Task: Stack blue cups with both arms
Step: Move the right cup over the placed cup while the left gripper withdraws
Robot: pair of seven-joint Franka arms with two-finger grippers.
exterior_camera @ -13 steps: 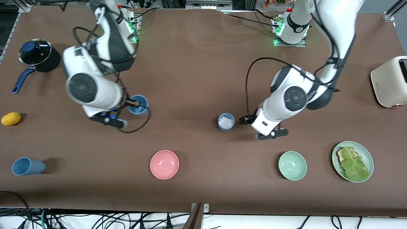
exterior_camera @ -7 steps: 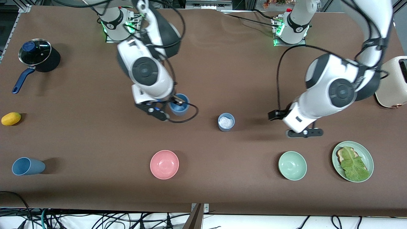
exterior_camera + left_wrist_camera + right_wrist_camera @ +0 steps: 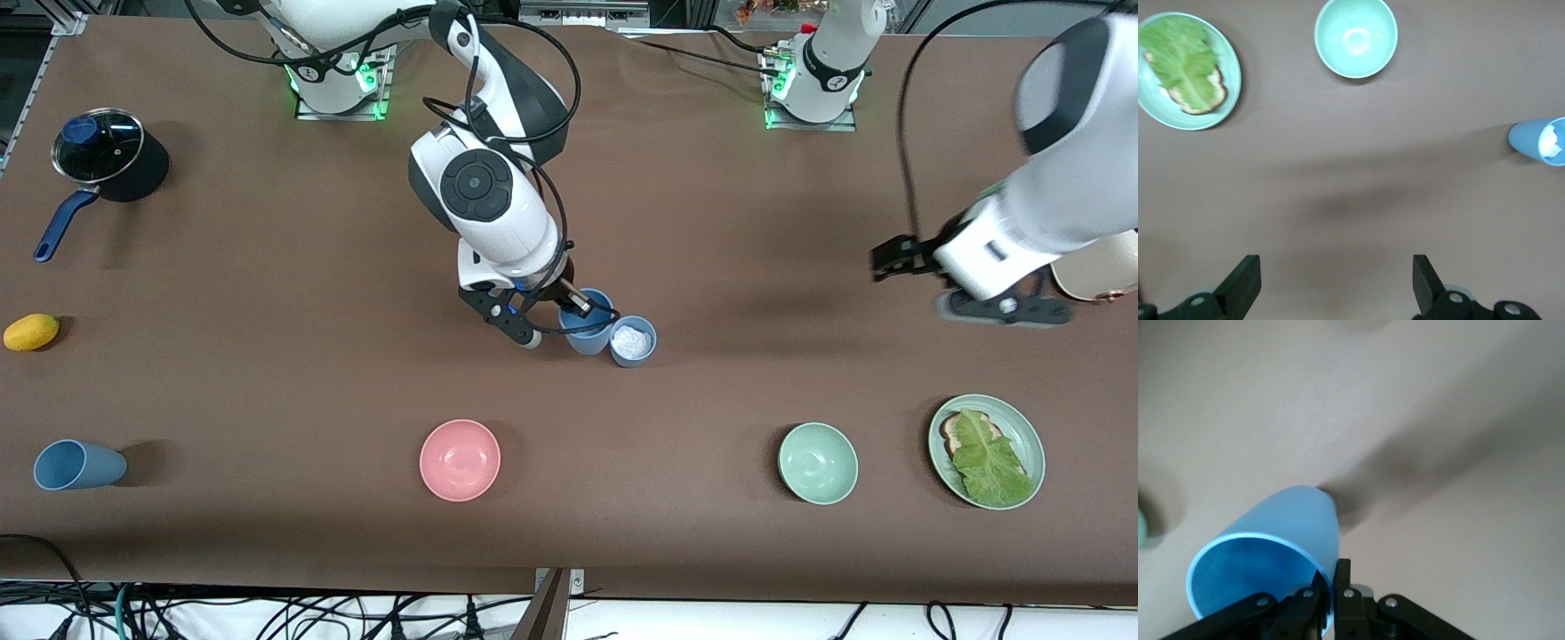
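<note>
Carrying a blue cup (image 3: 587, 324) by its rim, the right gripper (image 3: 576, 305) hangs clamped just beside the powder-filled cup (image 3: 633, 341) at mid-table.
A third cup (image 3: 78, 465) lies nearest the camera; the left gripper (image 3: 1331, 283) hovers wide-jawed over bare table near the toaster (image 3: 1098, 271).

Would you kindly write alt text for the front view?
The right gripper, shut on a blue cup, holds it beside the white-filled blue cup; the open left gripper hangs near the toaster.
</note>
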